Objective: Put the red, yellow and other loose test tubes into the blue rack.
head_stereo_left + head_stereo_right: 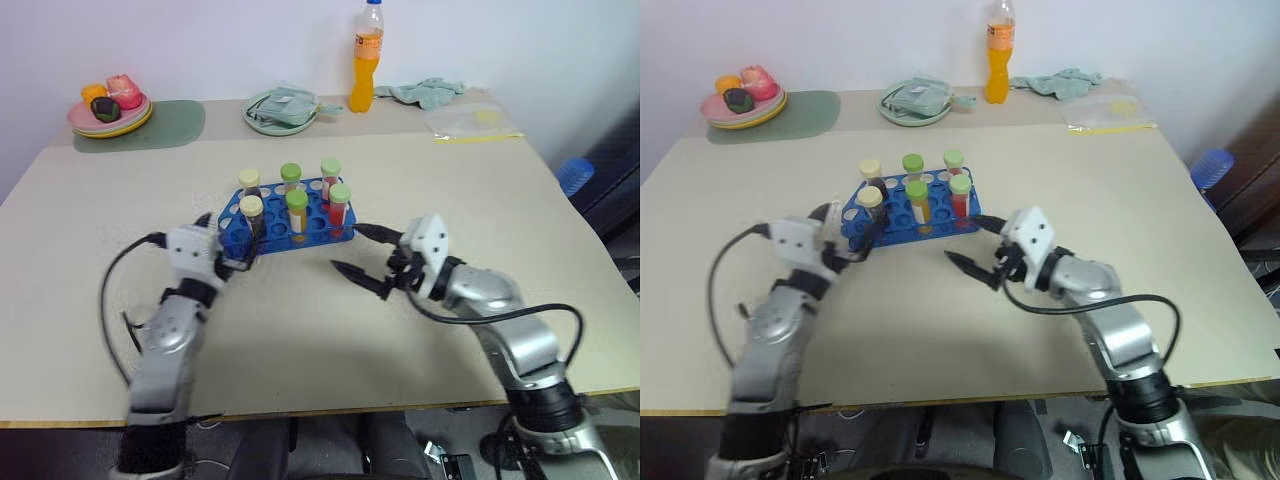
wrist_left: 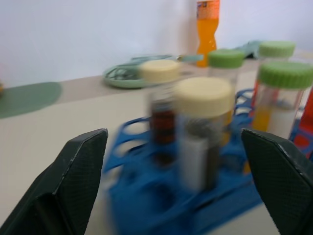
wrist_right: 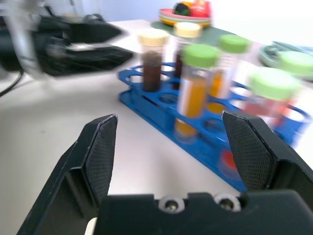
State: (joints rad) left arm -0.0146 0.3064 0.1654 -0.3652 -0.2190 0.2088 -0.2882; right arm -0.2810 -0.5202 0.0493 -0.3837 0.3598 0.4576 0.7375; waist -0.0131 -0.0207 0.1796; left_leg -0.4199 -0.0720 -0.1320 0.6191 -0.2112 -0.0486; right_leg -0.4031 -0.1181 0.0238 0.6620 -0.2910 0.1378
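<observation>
Blue rack (image 1: 290, 222) on the bench (image 1: 300, 330), holding six capped tubes. I see my left pincer (image 1: 237, 262) and right pincer (image 1: 362, 258) released, flanking it, empty.

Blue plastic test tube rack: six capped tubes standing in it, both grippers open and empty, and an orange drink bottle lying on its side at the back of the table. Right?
One error: the orange drink bottle stands upright, as the left eye view shows. The blue plastic test tube rack does hold six capped tubes, and the left gripper and right gripper are open and empty.
</observation>
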